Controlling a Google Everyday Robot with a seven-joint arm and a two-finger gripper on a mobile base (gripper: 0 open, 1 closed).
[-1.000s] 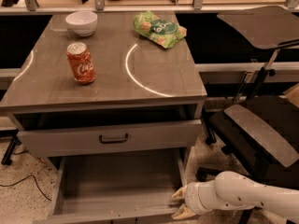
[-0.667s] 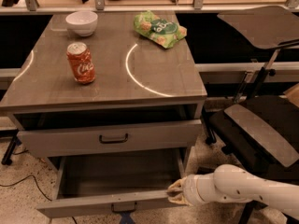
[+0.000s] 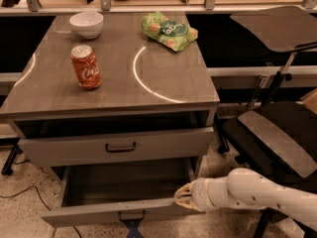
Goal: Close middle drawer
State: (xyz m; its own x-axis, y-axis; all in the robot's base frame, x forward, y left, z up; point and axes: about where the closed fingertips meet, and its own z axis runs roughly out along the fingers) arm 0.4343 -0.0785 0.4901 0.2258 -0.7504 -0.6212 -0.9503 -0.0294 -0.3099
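**Middle drawer hanging wide open, gripper parked at its front corner**

So here's the view. The middle drawer (image 3: 89, 216) is pulled far out of the cabinet, low in the shot. You can look right down into the grey box, and there's nothing in the part I can see. Its small black handle sits in the middle of the low front panel.

My gripper (image 3: 183, 198) is down at the right end of that front panel, right up against the corner, with my white arm coming in from the lower right. It's closed.

The upper drawer (image 3: 163, 142), the one with the bigger black handle, sits just above.

On the table (image 3: 59, 100) there's a red soda can (image 3: 85, 67) standing upright at left, a white bowl (image 3: 86, 24) behind it, and a green snack bag (image 3: 168, 29) at the back right. A dark chair (image 3: 277, 133) stands off to the right.
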